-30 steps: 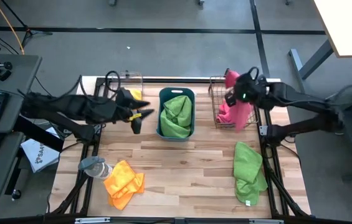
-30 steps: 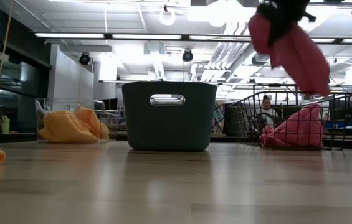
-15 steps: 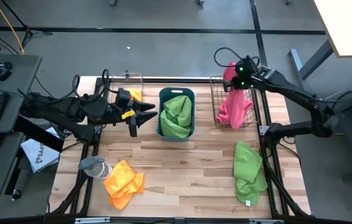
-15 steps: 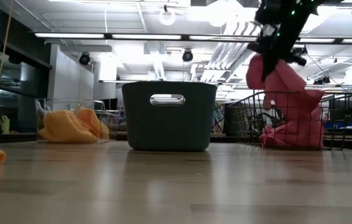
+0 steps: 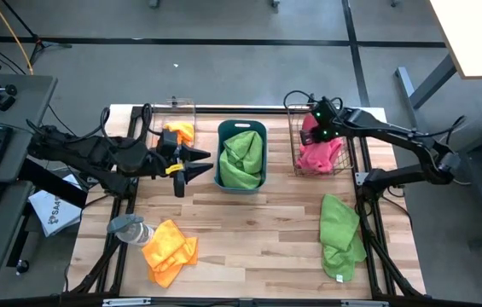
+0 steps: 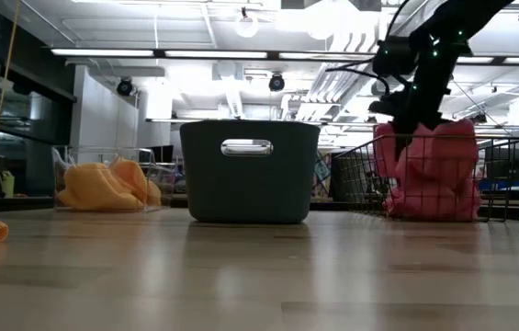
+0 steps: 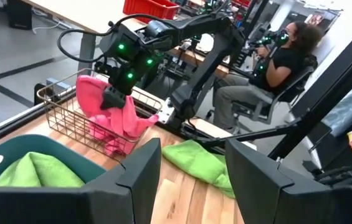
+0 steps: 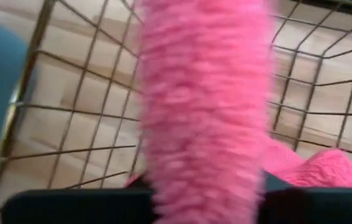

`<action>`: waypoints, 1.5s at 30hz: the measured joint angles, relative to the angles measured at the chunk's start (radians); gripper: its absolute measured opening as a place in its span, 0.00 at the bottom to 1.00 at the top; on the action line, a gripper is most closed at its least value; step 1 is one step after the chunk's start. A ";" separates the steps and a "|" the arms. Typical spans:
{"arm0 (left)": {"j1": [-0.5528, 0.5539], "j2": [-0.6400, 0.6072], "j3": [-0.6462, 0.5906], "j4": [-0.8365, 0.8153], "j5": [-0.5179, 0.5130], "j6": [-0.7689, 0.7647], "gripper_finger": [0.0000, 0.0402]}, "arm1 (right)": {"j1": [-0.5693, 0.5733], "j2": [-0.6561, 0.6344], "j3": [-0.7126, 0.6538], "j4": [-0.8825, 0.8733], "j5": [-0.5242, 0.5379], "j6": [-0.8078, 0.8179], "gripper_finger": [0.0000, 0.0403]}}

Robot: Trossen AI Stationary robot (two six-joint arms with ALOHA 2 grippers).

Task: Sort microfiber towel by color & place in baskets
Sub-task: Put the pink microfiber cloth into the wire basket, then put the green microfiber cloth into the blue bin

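My right gripper [image 5: 316,130] is shut on a pink towel [image 6: 429,175] and stands over the metal wire basket [image 5: 294,136] at the back right. The towel hangs down into the basket, onto more pink cloth. My left gripper [image 5: 191,159] is open and empty, level above the table, just left of the teal tub [image 5: 223,128], which holds green towels [image 5: 242,158]. The clear bin [image 5: 181,107] at the back left holds an orange towel [image 6: 103,184]. An orange towel [image 5: 171,249] and a green towel [image 5: 340,234] lie flat on the table. My right gripper pinches the pink towel's bunched upper end [image 8: 204,174] between its two fingers, coming from above and pointing down. The towel hangs below the fingers inside the wire basket, and its lower part [image 6: 434,198] rests on the pink cloth there.
A grey bottle-like object [image 5: 130,228] lies near the table's left edge beside the orange towel. A person sits beyond the table's right side [image 7: 281,62]. Bare wood lies between the tub and the table's near edge.
My right gripper has gone down and a little toward the table's left with the pink towel. The towel, which hung high over the basket, now hangs inside the wire basket with its lower part on the pink cloth.
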State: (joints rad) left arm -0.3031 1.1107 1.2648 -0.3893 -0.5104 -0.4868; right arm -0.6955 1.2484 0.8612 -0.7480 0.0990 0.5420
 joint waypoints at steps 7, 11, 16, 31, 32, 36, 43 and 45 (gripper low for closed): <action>0.002 0.000 0.000 -0.005 -0.001 0.050 0.42 | -0.007 0.000 0.114 -0.079 0.064 -0.030 0.51; 0.002 0.000 0.000 -0.009 -0.002 0.103 0.42 | -0.025 0.000 0.233 -0.177 0.049 -0.071 0.67; 0.002 0.000 0.000 -0.011 -0.016 0.157 0.42 | -0.008 -0.001 0.348 -0.390 -0.041 -0.106 0.75; 0.002 0.000 0.000 -0.040 -0.026 0.166 0.42 | 0.968 -0.163 0.146 -0.470 -0.103 0.834 0.75; 0.002 0.000 0.000 -0.039 -0.030 0.167 0.42 | 1.033 -0.156 0.109 -0.440 -0.099 0.925 0.75; 0.002 0.000 0.000 -0.032 -0.063 0.171 0.42 | 1.206 -0.103 -0.047 -0.290 -0.132 1.190 0.75; 0.005 0.000 0.000 -0.032 -0.086 0.212 0.42 | 1.288 0.016 -0.176 -0.165 -0.204 1.364 0.75; 0.013 0.000 0.000 -0.032 -0.086 0.208 0.42 | 1.288 0.056 -0.178 -0.169 -0.209 1.364 0.75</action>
State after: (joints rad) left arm -0.2898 1.1103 1.2648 -0.4216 -0.5962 -0.2786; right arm 0.5921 1.3045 0.6830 -0.9167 -0.1104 1.9064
